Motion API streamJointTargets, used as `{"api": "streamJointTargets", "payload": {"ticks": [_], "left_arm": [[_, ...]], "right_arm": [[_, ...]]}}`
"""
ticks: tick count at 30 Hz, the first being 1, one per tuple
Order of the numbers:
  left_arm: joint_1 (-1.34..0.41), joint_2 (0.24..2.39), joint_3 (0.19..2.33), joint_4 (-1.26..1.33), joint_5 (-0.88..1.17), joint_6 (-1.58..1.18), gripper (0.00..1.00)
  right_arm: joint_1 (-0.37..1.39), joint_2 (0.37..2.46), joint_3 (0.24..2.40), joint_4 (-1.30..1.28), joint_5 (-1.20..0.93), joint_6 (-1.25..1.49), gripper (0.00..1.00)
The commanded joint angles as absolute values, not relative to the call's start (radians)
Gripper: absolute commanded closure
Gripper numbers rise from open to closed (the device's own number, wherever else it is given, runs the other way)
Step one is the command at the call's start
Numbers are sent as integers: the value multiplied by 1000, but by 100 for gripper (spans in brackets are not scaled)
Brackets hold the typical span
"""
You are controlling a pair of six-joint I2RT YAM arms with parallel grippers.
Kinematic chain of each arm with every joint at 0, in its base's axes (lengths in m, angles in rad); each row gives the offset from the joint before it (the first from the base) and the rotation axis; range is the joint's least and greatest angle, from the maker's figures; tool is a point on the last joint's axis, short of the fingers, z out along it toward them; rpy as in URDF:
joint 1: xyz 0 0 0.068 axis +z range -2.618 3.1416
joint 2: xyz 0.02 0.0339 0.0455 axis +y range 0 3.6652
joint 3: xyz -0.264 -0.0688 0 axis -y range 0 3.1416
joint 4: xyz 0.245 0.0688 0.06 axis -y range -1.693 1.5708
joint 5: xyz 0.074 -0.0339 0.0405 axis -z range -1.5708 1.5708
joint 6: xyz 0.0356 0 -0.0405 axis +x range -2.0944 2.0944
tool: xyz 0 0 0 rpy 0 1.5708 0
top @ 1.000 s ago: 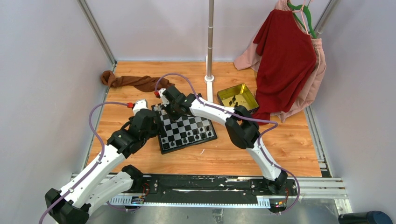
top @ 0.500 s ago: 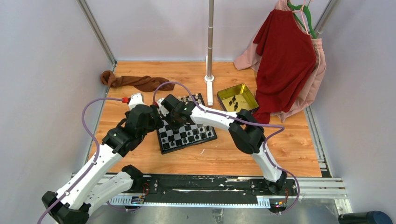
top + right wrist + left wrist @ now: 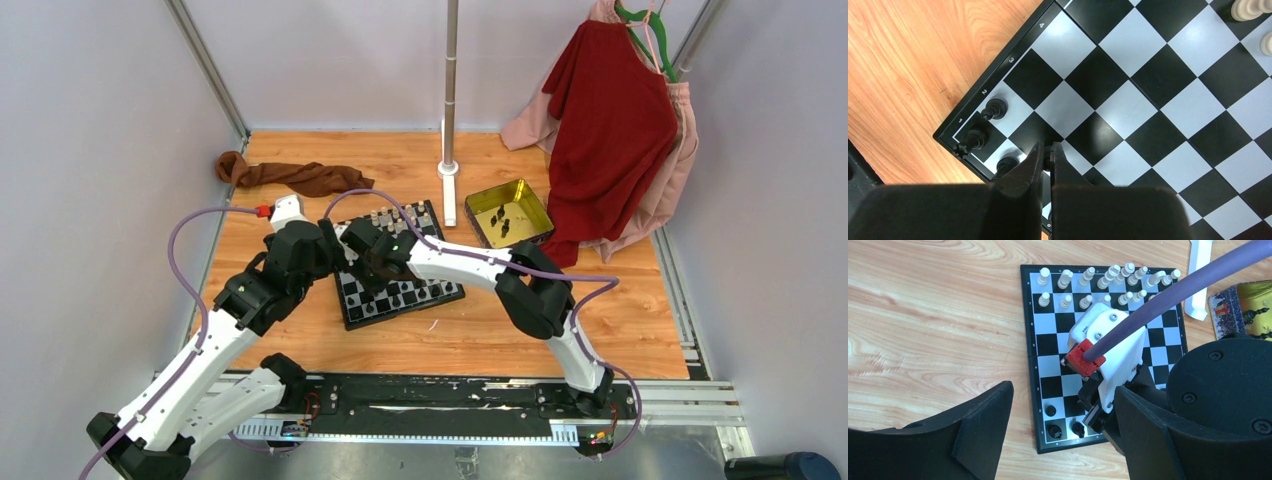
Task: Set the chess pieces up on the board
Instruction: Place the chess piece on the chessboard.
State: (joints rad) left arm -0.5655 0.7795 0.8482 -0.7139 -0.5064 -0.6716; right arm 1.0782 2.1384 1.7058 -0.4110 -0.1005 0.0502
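Board: the small square black-and-white checkered board [image 3: 380, 300] lies on the wooden surface [image 3: 620, 300], between the two arms.
Cream pieces: the pale cream chess figurines [image 3: 1098, 285] stand in two rows along the board's far edge.
Black pieces: three tiny black figurines [image 3: 995, 107] stand at the near-left corner. A few more lie in the yellow-gold square tin [image 3: 522, 200], right of the board.
Right gripper [image 3: 1047, 150]: low over that corner, jaws pressed together. I cannot tell whether they pinch a piece.
Left gripper [image 3: 1064, 388]: above the board's left edge, jaws wide apart, empty.
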Motion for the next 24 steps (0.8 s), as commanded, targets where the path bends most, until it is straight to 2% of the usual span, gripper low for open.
{"api": "streamJointTargets", "payload": {"ticks": [1, 24], "left_arm": [[-572, 764, 877, -726, -525, -688, 21], [-572, 729, 896, -743, -509, -696, 21]], "right_arm": [[1102, 2104, 1697, -414, -84, 50, 100], [1112, 2160, 1777, -432, -94, 39, 100]]}}
